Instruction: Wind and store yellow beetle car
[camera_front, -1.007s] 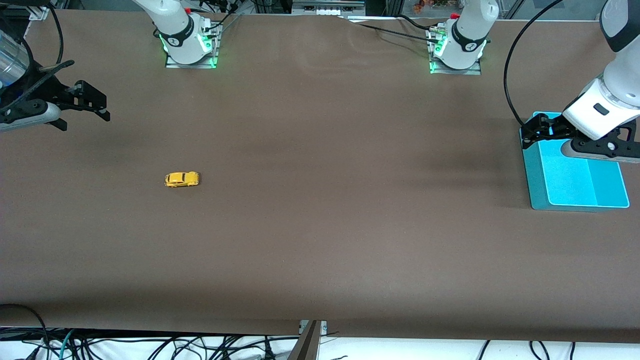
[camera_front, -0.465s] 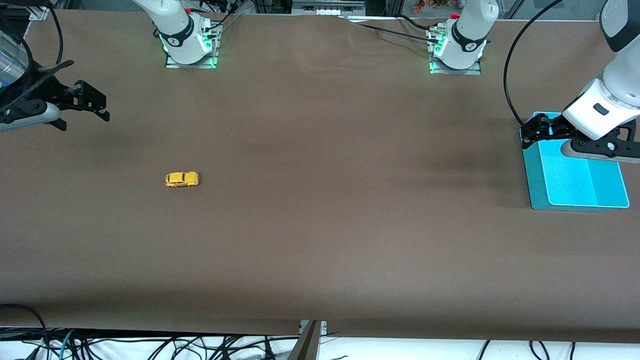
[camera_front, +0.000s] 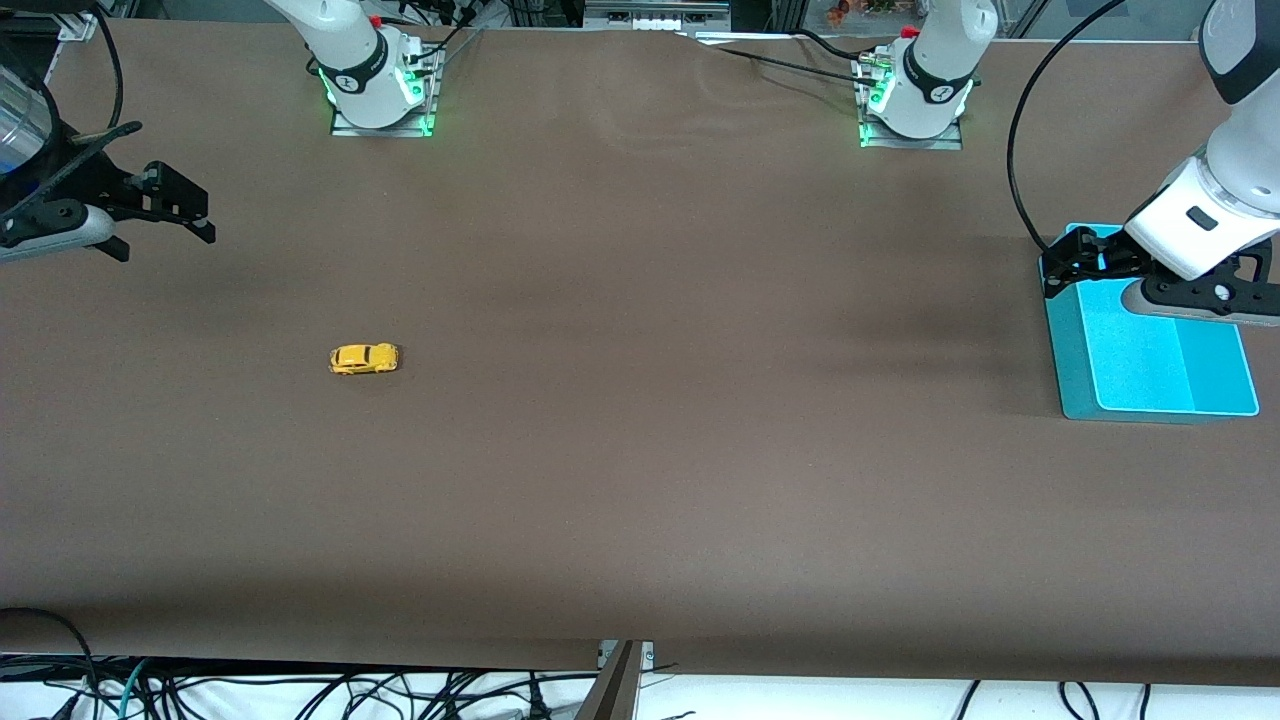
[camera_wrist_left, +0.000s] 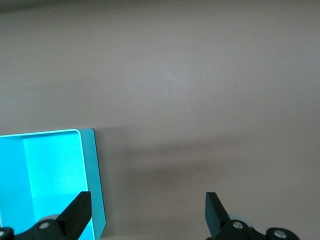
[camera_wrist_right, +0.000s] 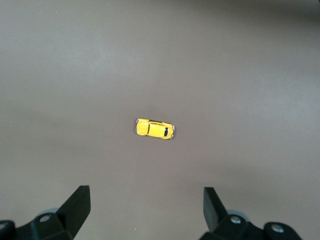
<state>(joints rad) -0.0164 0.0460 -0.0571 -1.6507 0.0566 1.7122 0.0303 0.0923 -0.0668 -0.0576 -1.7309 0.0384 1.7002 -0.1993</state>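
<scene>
Right gripper (camera_front: 165, 215) up in the air at the right arm's end of the surface (camera_front: 640, 400), jaws spread wide, nothing between them, touching nothing. Same story from the right wrist view: right gripper (camera_wrist_right: 145, 210) gaping, both fingers (camera_wrist_right: 77, 205) framing bare brown cloth, car (camera_wrist_right: 155, 129) well clear of them, lying out ahead on the surface.

Car (camera_front: 364, 358) sitting alone on its wheels on the brown surface, toward the right arm's end, nearer the front camera than the right arm's base (camera_front: 378, 90). Small, bright yellow, dark windows, untouched.

Over at the left arm's end, left gripper (camera_front: 1075, 262) hanging above the edge of the blue tray (camera_front: 1075, 370), jaws fully apart, holding nothing. From the left wrist view, left gripper (camera_wrist_left: 147, 215) open wide, one finger over the tray (camera_wrist_left: 92, 165) rim, the other over bare surface. Tray well apart from the car, about half the length of the surface between them. Tray floor showing plain blue where visible; part of it hidden under the left arm.
</scene>
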